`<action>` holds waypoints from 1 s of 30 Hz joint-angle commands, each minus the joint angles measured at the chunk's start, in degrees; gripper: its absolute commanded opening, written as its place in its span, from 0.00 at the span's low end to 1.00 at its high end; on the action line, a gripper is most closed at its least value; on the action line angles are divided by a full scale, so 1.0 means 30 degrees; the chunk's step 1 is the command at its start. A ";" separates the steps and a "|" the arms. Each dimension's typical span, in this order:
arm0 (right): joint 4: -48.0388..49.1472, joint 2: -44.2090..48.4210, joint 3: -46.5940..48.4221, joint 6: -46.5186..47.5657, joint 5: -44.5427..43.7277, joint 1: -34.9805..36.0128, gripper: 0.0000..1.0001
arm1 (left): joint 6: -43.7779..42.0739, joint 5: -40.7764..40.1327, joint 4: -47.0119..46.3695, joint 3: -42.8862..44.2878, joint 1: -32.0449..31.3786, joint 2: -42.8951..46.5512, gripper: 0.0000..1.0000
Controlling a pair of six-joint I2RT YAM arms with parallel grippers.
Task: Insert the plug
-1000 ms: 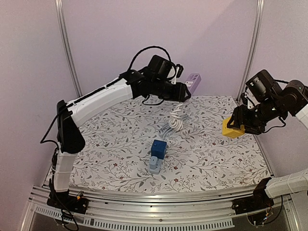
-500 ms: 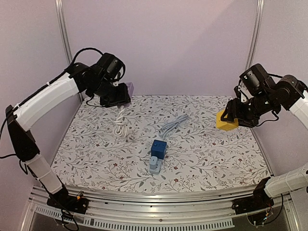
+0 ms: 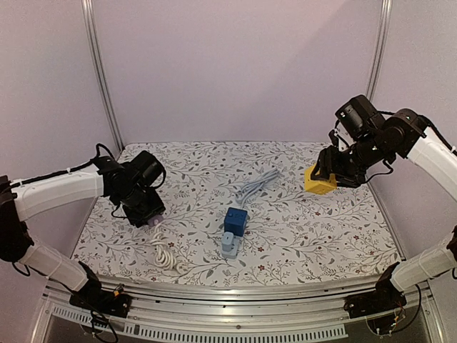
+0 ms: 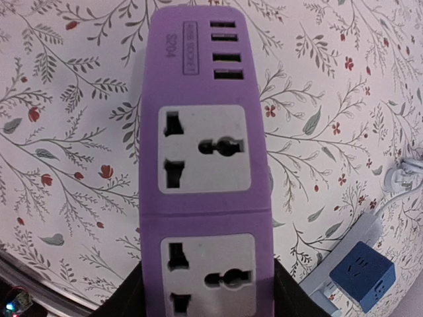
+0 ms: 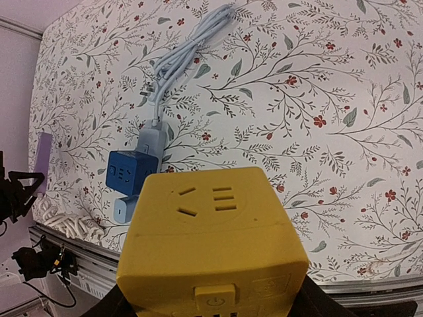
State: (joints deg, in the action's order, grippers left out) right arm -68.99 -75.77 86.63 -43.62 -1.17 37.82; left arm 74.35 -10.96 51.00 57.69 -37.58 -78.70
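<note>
Purple plastic fills the left wrist view: a power strip (image 4: 198, 165) with two universal sockets and a row of USB ports, clamped at its near end in the left hand (image 3: 146, 213), low over the front left of the floral counter (image 3: 321, 236). Its white cord (image 3: 164, 254) lies coiled just in front. The right hand (image 3: 325, 175) is clamped on a yellow cube socket (image 3: 319, 180), raised above the back right. At the centre a blue cube (image 3: 235, 219) sits on a pale strip (image 3: 229, 246), whose bundled grey cable (image 3: 258, 186) runs back, its plug (image 5: 148, 98) lying loose on the counter.
</note>
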 commanded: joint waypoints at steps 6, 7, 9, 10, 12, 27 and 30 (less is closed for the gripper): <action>-0.0189 0.0274 0.0508 0.0037 0.0074 -0.0035 0.00 | 0.6739 0.0624 -0.4601 -0.1451 0.0263 -0.2397 0.06; -0.0288 0.0362 0.0523 0.0037 0.0013 -0.0032 0.00 | 0.7137 0.0891 -0.5087 -0.1638 0.0342 -0.2743 0.06; -0.0516 0.0588 0.0508 0.0015 -0.0181 -0.0031 0.00 | 0.7681 0.1176 -0.5693 -0.1756 0.0423 -0.3497 0.08; -0.0655 0.0727 0.0508 -0.0032 -0.0268 -0.0038 0.00 | 0.7866 0.1198 -0.5883 -0.1750 0.0427 -0.3818 0.08; -0.0922 0.1011 0.0457 -0.0100 -0.0500 -0.0037 0.00 | 0.8072 0.1193 -0.6178 -0.1622 0.0428 -0.4573 0.10; -0.1522 0.2195 -0.0063 -0.0403 -0.1782 -0.0030 0.00 | 0.6874 0.1453 -0.5106 0.0586 0.0538 -0.6408 0.98; -0.1419 0.2228 -0.0133 -0.0348 -0.1995 -0.0034 0.00 | 0.5519 0.1188 -0.4105 0.0914 0.0617 -0.5761 0.99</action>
State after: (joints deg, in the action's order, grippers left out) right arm -73.36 -70.19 86.61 -44.71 -4.80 37.82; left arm 95.90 -6.63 32.16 58.57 -36.62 -98.06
